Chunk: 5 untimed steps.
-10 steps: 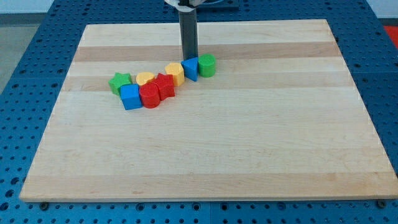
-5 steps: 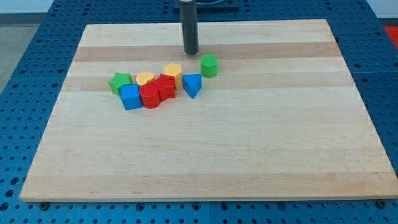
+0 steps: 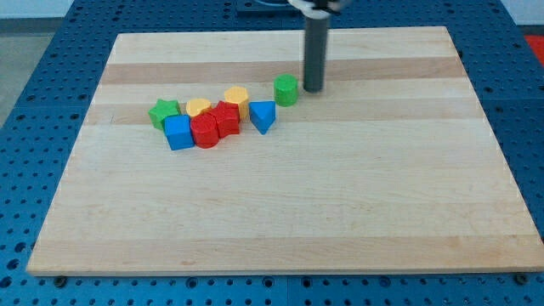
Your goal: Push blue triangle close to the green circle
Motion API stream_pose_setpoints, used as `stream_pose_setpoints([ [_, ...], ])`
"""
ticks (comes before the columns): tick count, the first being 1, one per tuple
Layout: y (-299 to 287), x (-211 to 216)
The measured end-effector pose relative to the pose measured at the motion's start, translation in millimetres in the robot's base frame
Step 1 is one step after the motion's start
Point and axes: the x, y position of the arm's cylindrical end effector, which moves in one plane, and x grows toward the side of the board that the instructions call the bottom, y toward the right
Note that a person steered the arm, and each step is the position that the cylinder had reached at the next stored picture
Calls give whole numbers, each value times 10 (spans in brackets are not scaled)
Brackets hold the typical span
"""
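My tip [image 3: 312,90], a bare rod with no gripper, holds nothing and stands just right of the green circle [image 3: 286,89]. I reckon any leftward slide would knock that circle, not the blue triangle [image 3: 263,116].

Rod [image 3: 314,51] cut off by view's top edge; arm above it out of view except blurred pale part [image 3: 316,7] at top. Yellow block [image 3: 198,107] partly hidden behind red blocks [image 3: 214,124], its shape unclear. Second yellow block [image 3: 237,99] also partly covered by red block, lower part hidden. Two red blocks overlap in view, exact shapes hard to tell. Green star [image 3: 162,111] partly hidden behind blue cube [image 3: 178,133]. Surface [image 3: 280,204] fully in view; blue perforated base [image 3: 34,102] cut off on all sides.
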Motion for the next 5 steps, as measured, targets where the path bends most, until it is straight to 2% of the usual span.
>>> stream_pose_setpoints([
  [1, 169, 769],
  [2, -310, 1254],
  [4, -1075, 1387],
  [5, -1075, 1280],
])
